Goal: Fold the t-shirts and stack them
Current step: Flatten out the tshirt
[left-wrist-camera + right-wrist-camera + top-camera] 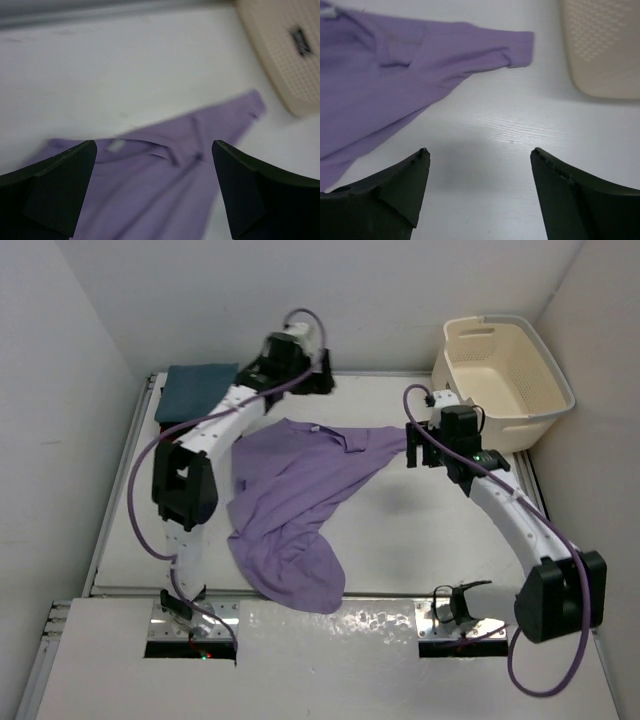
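Observation:
A lavender t-shirt [295, 505] lies spread and rumpled across the middle of the table, its hem hanging toward the near edge. Its collar [150, 150] shows below my left gripper [154, 146], which hangs open above the shirt's back edge [320, 380] and holds nothing. My right gripper [480, 152] is open over bare table, just right of the shirt's sleeve [517, 47], with nothing between its fingers [420, 452]. A dark teal-blue t-shirt [197, 390] lies folded at the back left corner. A red t-shirt shows beneath it.
A cream perforated laundry basket [505, 375] stands tilted at the back right corner, close behind the right gripper [600, 50] [285, 50]. White walls enclose the table on three sides. The left arm [185, 485] reaches over the shirt's left side.

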